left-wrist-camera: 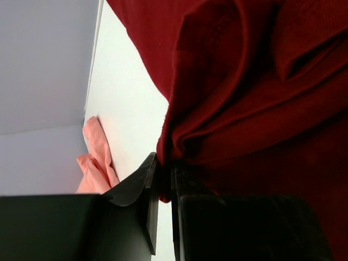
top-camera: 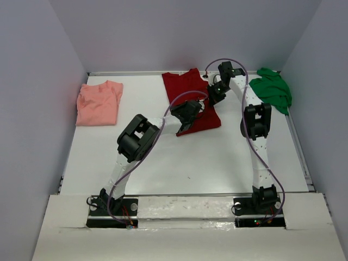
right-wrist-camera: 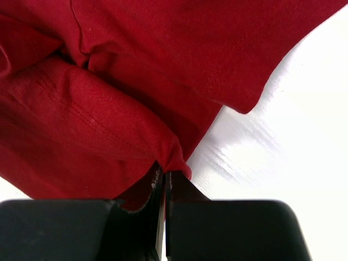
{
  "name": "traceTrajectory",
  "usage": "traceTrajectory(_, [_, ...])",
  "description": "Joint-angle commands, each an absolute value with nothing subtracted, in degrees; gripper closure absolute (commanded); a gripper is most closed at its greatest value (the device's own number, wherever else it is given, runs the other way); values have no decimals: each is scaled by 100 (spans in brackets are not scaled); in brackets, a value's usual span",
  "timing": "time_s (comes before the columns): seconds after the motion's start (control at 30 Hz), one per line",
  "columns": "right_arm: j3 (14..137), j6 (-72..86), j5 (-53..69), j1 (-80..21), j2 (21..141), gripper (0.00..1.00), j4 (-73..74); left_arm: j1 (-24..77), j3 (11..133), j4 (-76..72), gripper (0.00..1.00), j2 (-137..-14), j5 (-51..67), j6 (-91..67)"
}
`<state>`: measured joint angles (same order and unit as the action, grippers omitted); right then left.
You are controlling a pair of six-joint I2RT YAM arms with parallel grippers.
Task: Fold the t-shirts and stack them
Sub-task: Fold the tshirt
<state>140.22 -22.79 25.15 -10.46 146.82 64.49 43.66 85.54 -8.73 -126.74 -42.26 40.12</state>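
- White tabletop [top-camera: 206, 163] seen from above carries three shirts, one of each colour: a dark red shirt [top-camera: 185, 87] at the far middle, a salmon-pink shirt [top-camera: 98, 103] near the far left wall, and a green shirt [top-camera: 272, 89] bunched in the far right corner. The three lie well apart from one another.
- Two arms reach over it. The left arm [top-camera: 136, 141] slants toward the red cloth's near edge. The right arm [top-camera: 255, 122] rises along the right side and bends back down to the cloth's right edge.
- Two grippers meet the same shirt: the left gripper [top-camera: 184, 126] at its near left part and the right gripper [top-camera: 213, 97] at its right side. The pink and green shirts are touched by neither.
- Left wrist view: the left gripper [left-wrist-camera: 165, 171] has its jaws drawn close together on a thick rolled fold of the dark red shirt [left-wrist-camera: 244, 98], and the cloth bulges just above the tips. One strip of the salmon-pink shirt [left-wrist-camera: 97, 157] shows against the grey wall [left-wrist-camera: 43, 65], across bare tabletop [left-wrist-camera: 130, 98].
- Right wrist view: the right gripper [right-wrist-camera: 163, 182] is pressed almost fully together, with a thin edge of the dark red shirt [right-wrist-camera: 163, 65] pinched between its tips. Gathered folds fill the left, and bare tabletop [right-wrist-camera: 283, 141] lies to the right.
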Motion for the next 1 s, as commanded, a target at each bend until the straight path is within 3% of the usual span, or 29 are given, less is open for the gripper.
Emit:
traceTrajectory(0.0, [14115, -2408, 2584, -1002, 14537, 100, 6056, 4377, 8789, -1371, 97, -12674, -4561, 4210])
traceTrajectory(0.03, [14124, -2417, 2575, -1002, 14537, 100, 6047, 4377, 8780, -1458, 95, -12691, -4614, 4262])
traceTrajectory(0.07, [14150, -2400, 2566, -1002, 14555, 98, 6038, 4377, 8772, -1563, 82, -12735, -4684, 4315])
traceTrajectory(0.1, [14159, -2399, 2566, -1002, 14546, 87, 6038, 4377, 8789, -1608, 70, -12753, -4728, 4385])
traceTrajectory(0.13, [14150, -2399, 2575, -1002, 14546, 61, 6038, 4377, 8780, -1643, 62, -12770, -4755, 4421])
traceTrajectory(0.23, [14115, -2417, 2549, -1002, 14511, 52, 6038, 4377, 8772, -1775, 52, -12753, -4869, 4534])
traceTrajectory(0.43, [13957, -2487, 2602, -1002, 14335, 43, 6029, 4386, 8824, -1942, 43, -12595, -5124, 4729])
traceTrajectory(0.7, [13913, -2496, 2453, -1002, 13861, 16, 6003, 4386, 8807, -2898, 3, -12130, -5685, 5754])
traceTrajectory(0.73, [13904, -2505, 2391, -1002, 13765, 9, 5994, 4377, 8807, -3040, 1, -11998, -5747, 5896])
traceTrajectory(0.83, [13817, -2487, 2225, -949, 13290, 2, 5854, 4368, 8807, -3445, 1, -11665, -5906, 6310])
traceTrajectory(0.97, [13553, -2505, 2074, -949, 12404, 0, 5713, 4316, 8754, -3445, 1, -11146, -6055, 6390])
